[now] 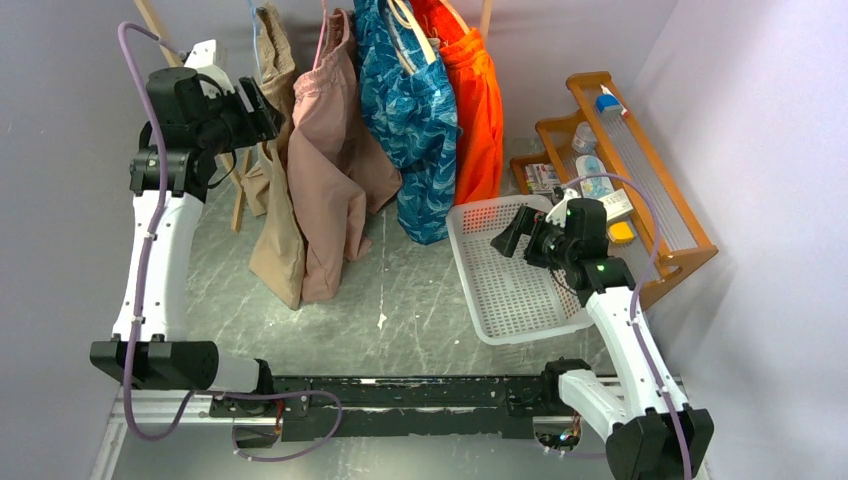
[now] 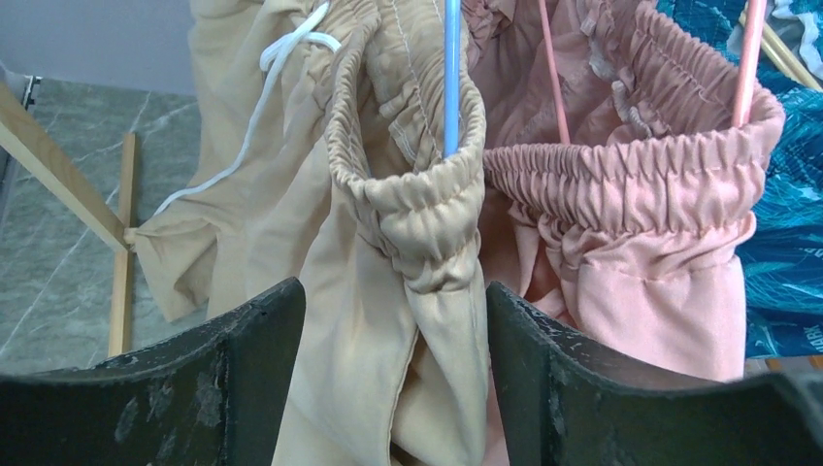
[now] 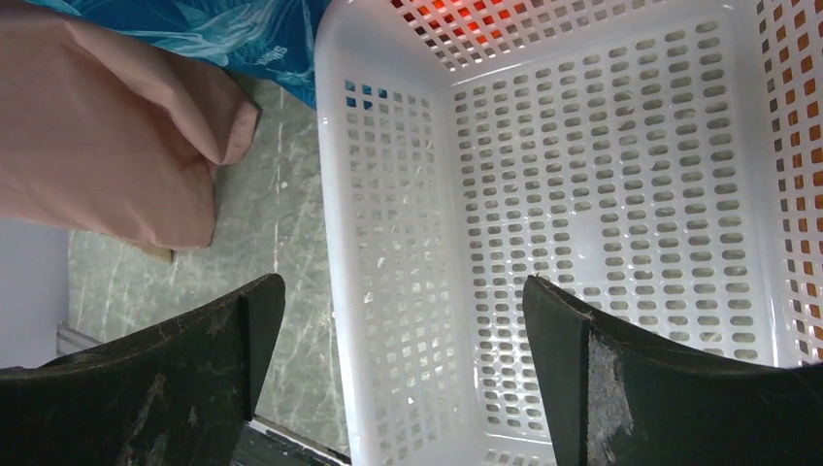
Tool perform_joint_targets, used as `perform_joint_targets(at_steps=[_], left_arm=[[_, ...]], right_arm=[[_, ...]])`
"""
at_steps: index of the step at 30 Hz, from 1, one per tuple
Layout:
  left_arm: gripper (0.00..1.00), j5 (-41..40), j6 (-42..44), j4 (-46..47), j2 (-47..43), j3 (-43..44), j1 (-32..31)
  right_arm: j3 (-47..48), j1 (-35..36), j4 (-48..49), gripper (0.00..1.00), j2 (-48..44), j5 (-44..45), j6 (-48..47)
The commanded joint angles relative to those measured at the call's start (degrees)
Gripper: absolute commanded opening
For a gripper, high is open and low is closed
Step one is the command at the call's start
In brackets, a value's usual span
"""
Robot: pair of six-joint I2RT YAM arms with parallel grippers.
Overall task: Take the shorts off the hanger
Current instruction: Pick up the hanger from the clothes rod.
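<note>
Four pairs of shorts hang in a row at the back: tan point(image 1: 275, 180), pink point(image 1: 335, 150), blue patterned point(image 1: 415, 130) and orange point(image 1: 480, 110). My left gripper point(image 1: 262, 110) is raised at the tan pair's waist. In the left wrist view its fingers stand apart on either side of a hanging fold of the tan shorts point(image 2: 408, 214), just under the elastic waistband. The fold is not visibly squeezed. A blue hanger rod point(image 2: 451, 78) runs down into that waistband. My right gripper point(image 3: 403, 301) is open and holds nothing, low over the left rim of the white basket point(image 3: 340, 146).
The white perforated basket point(image 1: 470, 270) lies right of centre with nothing in it. A wooden shelf point(image 1: 640, 170) with small items stands at the right wall. The wooden rack's legs point(image 2: 58, 165) stand left of the tan shorts. Pink shorts point(image 2: 641, 194) hang on a pink hanger point(image 2: 747, 58).
</note>
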Motion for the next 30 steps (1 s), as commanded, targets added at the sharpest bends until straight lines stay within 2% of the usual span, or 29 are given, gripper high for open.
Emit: perform_joint_targets(at_steps=[1,7,9,12,15,18,30], left_arm=[[0.72,0.0,1.6,3.9,1.9,1.0,0.5],[0.68,0.4,2.7,7.0,4.0,1.1,0.5],[0.55,-0.4,3.2,7.3,4.4,1.0,0.5],[0.43,-0.5,3.9,7.1,4.9,1.2,0.5],[0.21,0.1,4.3,9.1,4.0,-0.1,0.5],[0.08,-1.0,4.4,12.6,2.4,-2.4,0.5],[0.07,-8.8,8.2,33.6,-4.5,-12.6,0.4]], right_arm=[[1.8,0.0,-1.1,0.96,1.2,0.7,-1.8],[1.1,0.1,0.2,0.96,1.5,-0.2,-1.9],[1.1,0.1,0.0,0.96,1.8,0.0,-2.1],[1.4,0.1,-0.5,0.97,2.3,0.4,-2.6],[1.5,0.1,-0.5,0.97,2.6,0.5,-2.7],[1.3,0.1,-0.1,0.97,2.4,0.1,-2.6],[0.5,0.1,0.3,0.97,2.7,-0.3,-2.4]])
